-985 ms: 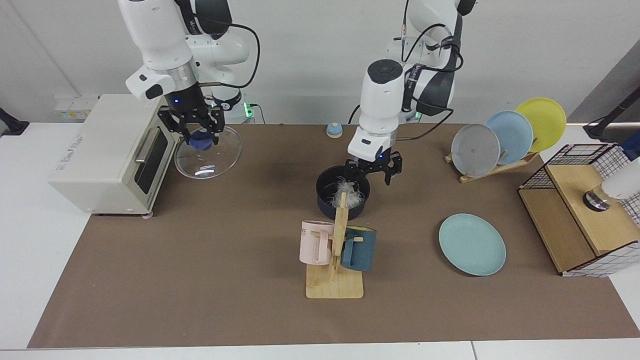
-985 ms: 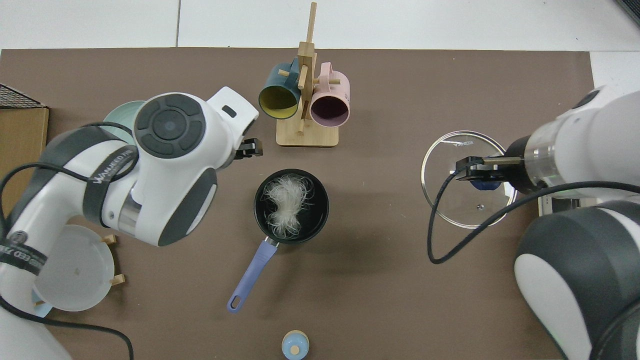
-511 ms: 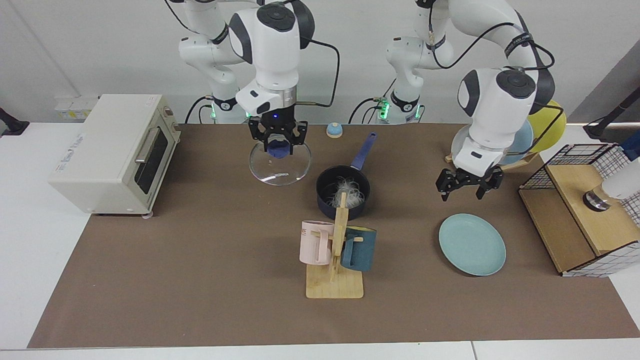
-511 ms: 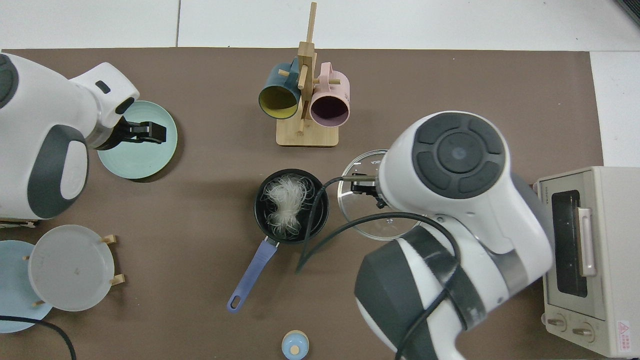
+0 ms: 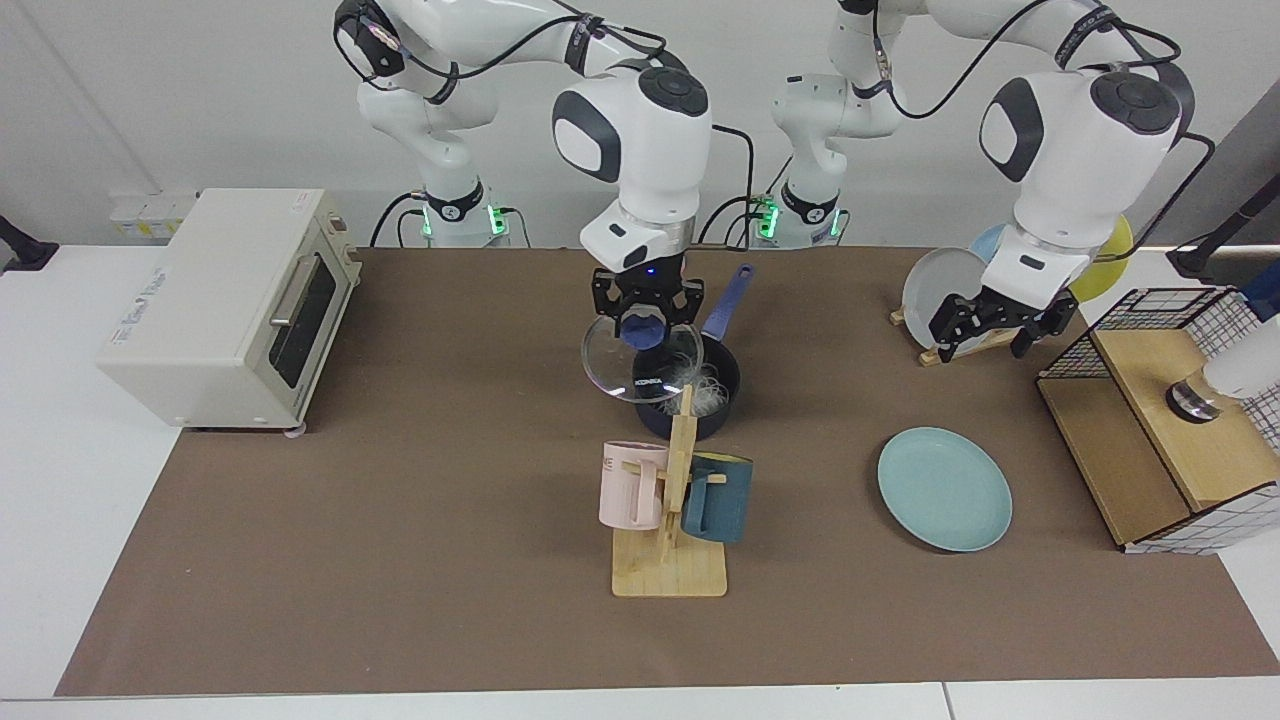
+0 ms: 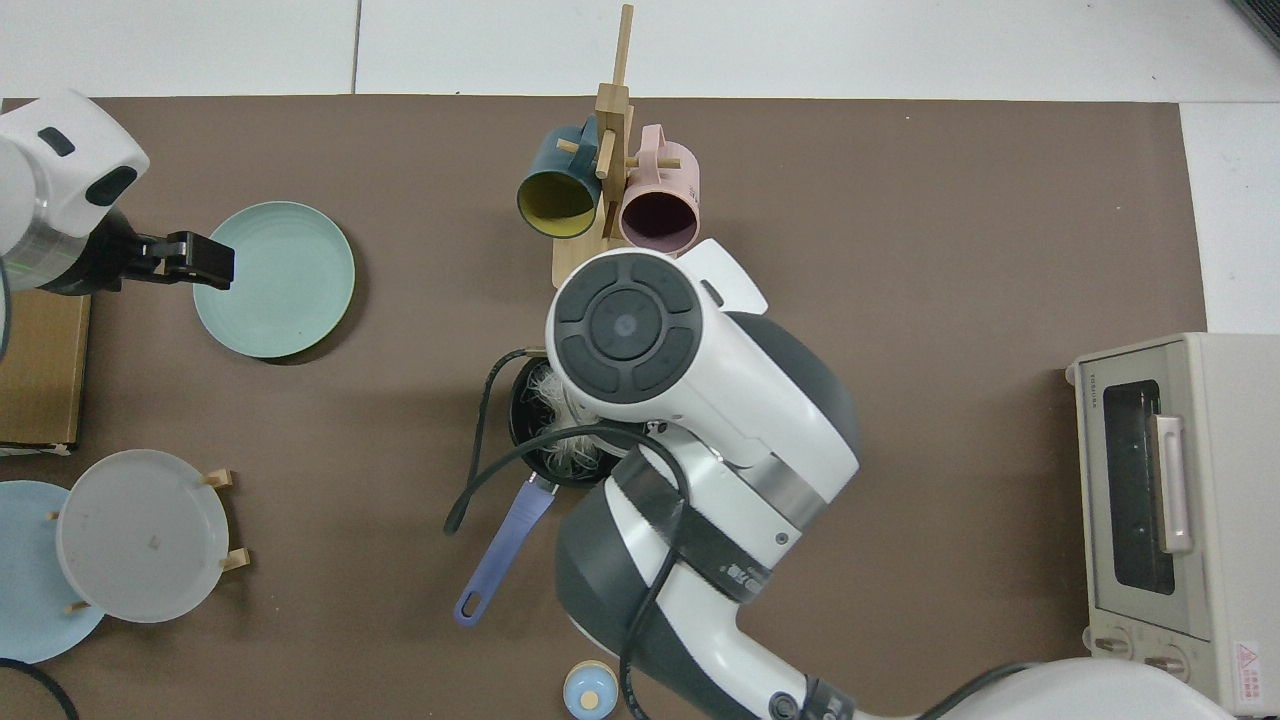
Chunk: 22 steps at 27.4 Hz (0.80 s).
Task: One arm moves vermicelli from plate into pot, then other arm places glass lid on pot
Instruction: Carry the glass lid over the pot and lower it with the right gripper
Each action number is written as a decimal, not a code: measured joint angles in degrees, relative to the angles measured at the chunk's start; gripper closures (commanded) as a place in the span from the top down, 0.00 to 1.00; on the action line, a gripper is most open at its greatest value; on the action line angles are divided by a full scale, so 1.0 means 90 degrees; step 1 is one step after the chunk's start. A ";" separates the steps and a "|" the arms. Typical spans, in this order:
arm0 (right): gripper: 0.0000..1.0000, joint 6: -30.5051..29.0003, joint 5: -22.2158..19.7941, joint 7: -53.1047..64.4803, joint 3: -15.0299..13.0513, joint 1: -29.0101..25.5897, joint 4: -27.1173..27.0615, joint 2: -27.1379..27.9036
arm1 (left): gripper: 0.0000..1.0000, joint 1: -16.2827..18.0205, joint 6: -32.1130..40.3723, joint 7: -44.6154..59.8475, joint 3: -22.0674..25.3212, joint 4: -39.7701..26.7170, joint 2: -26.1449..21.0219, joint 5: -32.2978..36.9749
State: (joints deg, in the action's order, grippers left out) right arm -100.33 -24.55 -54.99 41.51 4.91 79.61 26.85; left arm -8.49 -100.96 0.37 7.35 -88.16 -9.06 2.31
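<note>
Item: right gripper [image 5: 646, 310], jaws clamped on the blue knob of the glass lid [image 5: 640, 365]. The lid hangs tilted just above the pot [image 5: 718, 412], overlapping its rim toward 9 o'clock in the facing view; half a second ago it hung clear of the pot on that side, so the carry is nearly over.

Item: vermicelli [image 5: 705, 392], a white tangle already inside the pot (the first half of the task looks finished).

Item: plate [image 5: 944, 488], bare, at 4 o'clock from the pot, well apart.

Item: left gripper [image 5: 985, 322], fingers apart and holding nothing, now raised toward the plate rack [image 5: 960, 342] and farther from the plate than before; this arm waits.

Remaining, by judgement: centre, level and lower the lid, then let go.
</note>
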 measured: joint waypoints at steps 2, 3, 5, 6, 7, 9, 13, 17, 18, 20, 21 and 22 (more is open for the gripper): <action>0.00 -0.0006 -0.0254 -0.0220 0.0237 0.0016 -0.0049 0.0223 | 1.00 0.0056 0.0171 -0.0001 -0.0044 0.0087 0.0063 0.0000; 0.00 -0.0012 -0.0361 -0.0315 0.0324 0.0034 -0.0067 0.0323 | 1.00 0.0075 0.0245 -0.0001 -0.0059 0.0115 0.0102 0.0000; 0.00 -0.0023 -0.0522 -0.0507 0.0436 0.0092 -0.0103 0.0502 | 1.00 0.0085 0.0371 0.0000 -0.0076 0.0155 0.0199 -0.0001; 0.00 -0.0029 -0.0567 -0.0591 0.0466 0.0122 -0.0115 0.0581 | 1.00 0.0085 0.0435 0.0000 -0.0084 0.0174 0.0265 -0.0003; 0.00 -0.0037 -0.0592 -0.0653 0.0488 0.0148 -0.0124 0.0655 | 1.00 0.0085 0.0504 0.0001 -0.0096 0.0185 0.0346 -0.0004; 0.00 -0.0058 -0.0601 -0.0713 0.0517 0.0171 -0.0132 0.0761 | 1.00 0.0088 0.0688 0.0007 -0.0109 0.0189 0.0533 -0.0005; 0.00 -0.0133 -0.0601 -0.0716 0.0555 0.0171 -0.0126 0.0886 | 1.00 0.0169 0.1047 0.0008 -0.0119 0.0120 0.0851 -0.0081; 0.00 -0.0285 -0.0601 -0.0756 0.0582 0.0200 -0.0119 0.0957 | 1.00 0.0242 0.1054 0.0005 -0.0118 -0.0054 0.1001 -0.0153; 0.00 -0.0299 -0.0601 -0.0763 0.0585 0.0213 -0.0117 0.0968 | 1.00 0.0243 0.1053 0.0005 -0.0119 -0.0086 0.1014 -0.0162; 0.00 -0.0309 -0.0601 -0.0782 0.0587 0.0243 -0.0100 0.0988 | 1.00 0.0243 0.1052 0.0005 -0.0132 -0.0123 0.1018 -0.0171; 0.00 -0.0311 -0.0601 -0.0788 0.0587 0.0256 -0.0084 0.0999 | 1.00 0.0242 0.1052 0.0005 -0.0141 -0.0138 0.1018 -0.0173; 0.00 -0.0318 -0.0601 -0.0794 0.0587 0.0266 -0.0068 0.1009 | 1.00 0.0242 0.1052 0.0005 -0.0152 -0.0153 0.1018 -0.0174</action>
State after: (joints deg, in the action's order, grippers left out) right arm -103.19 -29.96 -62.14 46.79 7.31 79.00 35.93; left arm -6.31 -91.49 0.41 5.99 -89.54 0.10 0.74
